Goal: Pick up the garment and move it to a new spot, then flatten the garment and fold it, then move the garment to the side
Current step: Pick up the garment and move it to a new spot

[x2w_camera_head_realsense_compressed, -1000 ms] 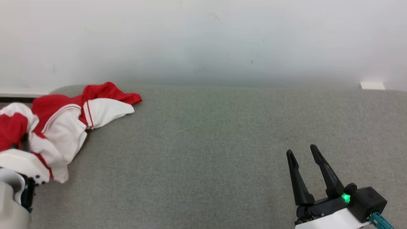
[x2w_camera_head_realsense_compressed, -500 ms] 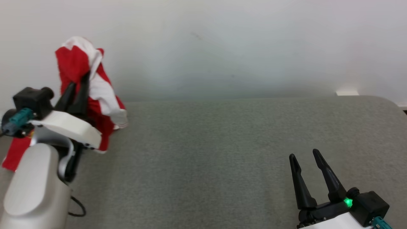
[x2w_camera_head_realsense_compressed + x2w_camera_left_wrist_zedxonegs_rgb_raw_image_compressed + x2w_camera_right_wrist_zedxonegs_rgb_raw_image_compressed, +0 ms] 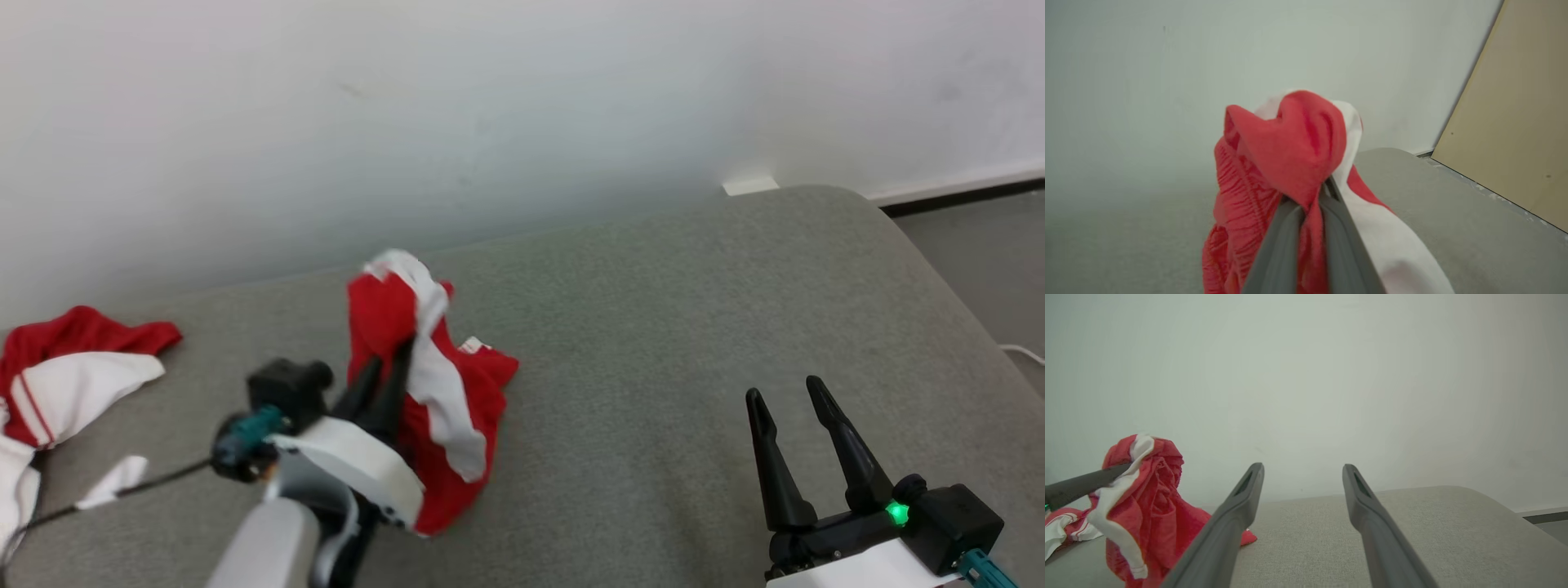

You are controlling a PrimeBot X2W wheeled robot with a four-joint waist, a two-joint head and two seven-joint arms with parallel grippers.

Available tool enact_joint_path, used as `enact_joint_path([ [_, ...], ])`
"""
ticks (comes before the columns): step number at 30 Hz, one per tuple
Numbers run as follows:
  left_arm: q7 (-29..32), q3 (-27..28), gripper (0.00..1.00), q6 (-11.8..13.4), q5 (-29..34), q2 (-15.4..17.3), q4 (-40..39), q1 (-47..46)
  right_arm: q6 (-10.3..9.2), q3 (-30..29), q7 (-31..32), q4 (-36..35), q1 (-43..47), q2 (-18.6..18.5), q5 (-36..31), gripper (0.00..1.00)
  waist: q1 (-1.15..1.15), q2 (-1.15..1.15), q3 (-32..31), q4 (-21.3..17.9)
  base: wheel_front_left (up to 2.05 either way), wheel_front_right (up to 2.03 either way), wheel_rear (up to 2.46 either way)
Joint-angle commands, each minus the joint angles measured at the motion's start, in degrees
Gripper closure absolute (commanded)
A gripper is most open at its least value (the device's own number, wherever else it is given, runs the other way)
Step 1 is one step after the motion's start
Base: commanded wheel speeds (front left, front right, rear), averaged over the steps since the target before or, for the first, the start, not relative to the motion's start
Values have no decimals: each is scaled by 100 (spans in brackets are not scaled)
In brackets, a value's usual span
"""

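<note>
fabric of the red and white garment [image 3: 377,310] is bunching up over the tips of the left gripper [image 3: 390,355], whose two dark fingers are pressing almost together on a twisted fold of it. the garment is hanging above the grey padded surface [image 3: 669,327], at about 8 o'clock from the head view's centre, its red lower part draping down toward the pad; whether the hem is touching the pad is not clear. the right gripper [image 3: 782,390] is hovering at 4 o'clock, its fingers standing wide apart and holding nothing. a second red and white cloth [image 3: 73,367] is lying crumpled at the 9 o'clock edge of the surface, well apart from the hanging garment, with a white wall [image 3: 490,98] rising behind.
</note>
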Motion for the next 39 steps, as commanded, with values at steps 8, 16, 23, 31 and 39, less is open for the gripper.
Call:
enact_joint_path([
  [8,-586,-620,51,-91,-10,-441,2099,-126,-10,82,6,51,-88,-62,74,0,0,0,257,-254,0,0,0],
  [16,-1048,-1177,0,-157,-278,-572,3014,-552,-10,2,6,76,-41,-87,52,0,0,0,208,-86,0,0,0],
  [23,-1122,-1188,0,-134,-292,-576,2294,-601,-10,-61,6,56,31,-76,58,0,0,0,62,241,0,0,0],
  [31,-1120,-383,0,274,-65,-234,629,127,-10,-182,5,-22,123,-91,21,0,0,0,-2,633,0,0,0],
  [39,-1122,738,0,502,168,-267,-570,1370,-10,-297,6,-153,239,-136,25,0,0,0,45,804,0,0,0],
])
